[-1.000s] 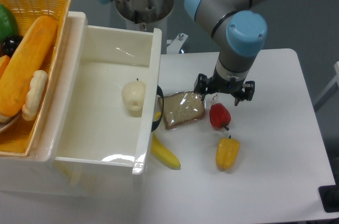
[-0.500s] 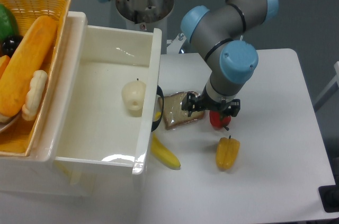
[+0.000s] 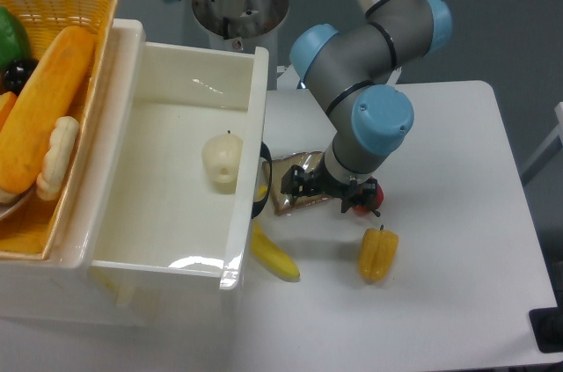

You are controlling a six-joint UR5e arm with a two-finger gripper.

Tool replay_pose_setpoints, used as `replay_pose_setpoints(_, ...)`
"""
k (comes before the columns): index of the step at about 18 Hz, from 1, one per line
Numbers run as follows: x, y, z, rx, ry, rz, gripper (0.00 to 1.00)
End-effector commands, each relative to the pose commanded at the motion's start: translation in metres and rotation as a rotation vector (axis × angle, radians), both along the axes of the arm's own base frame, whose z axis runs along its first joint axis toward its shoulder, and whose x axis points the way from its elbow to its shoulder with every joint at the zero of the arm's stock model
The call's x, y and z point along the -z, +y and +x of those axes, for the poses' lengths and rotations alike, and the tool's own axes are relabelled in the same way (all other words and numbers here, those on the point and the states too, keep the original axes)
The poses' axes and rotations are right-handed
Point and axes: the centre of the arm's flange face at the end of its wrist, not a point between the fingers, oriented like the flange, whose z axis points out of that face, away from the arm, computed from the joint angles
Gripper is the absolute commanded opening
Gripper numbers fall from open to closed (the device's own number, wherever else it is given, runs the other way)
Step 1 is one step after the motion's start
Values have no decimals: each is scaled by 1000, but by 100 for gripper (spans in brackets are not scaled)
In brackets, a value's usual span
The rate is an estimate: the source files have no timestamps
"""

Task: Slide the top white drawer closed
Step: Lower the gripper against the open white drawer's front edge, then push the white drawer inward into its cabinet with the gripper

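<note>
Closing has not begun as far as the picture shows: the top white drawer (image 3: 167, 187) stands pulled far out to the right, its inside open to view with a pale pear (image 3: 222, 159) lying in it. Its front panel faces the table, and the black handle (image 3: 264, 180) on that panel shows only as a thin curve at the edge. The whole slide back toward the left is left to do.

The gripper (image 3: 327, 189) hangs low over the table (image 3: 440, 302), near the handle but apart from it. The fingers are spread; they show below the wrist.

A bagged slice of bread (image 3: 290, 189) lies just under the gripper, touching or nearly touching the drawer front. A banana (image 3: 274, 254) lies against the lower corner of the front. Both could be pushed along. A red pepper (image 3: 368, 199) and a yellow pepper (image 3: 377, 253) sit farther right. A yellow basket (image 3: 79, 16) of produce stands to the left.
</note>
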Motion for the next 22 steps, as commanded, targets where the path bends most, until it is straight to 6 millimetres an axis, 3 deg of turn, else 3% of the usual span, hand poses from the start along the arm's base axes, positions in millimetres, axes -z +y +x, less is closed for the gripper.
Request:
replay_pose_setpoints(13,-13,7,7,-3,-27,59,100)
replay_pose_setpoints(22,-21,23,31,38,-24,71,100)
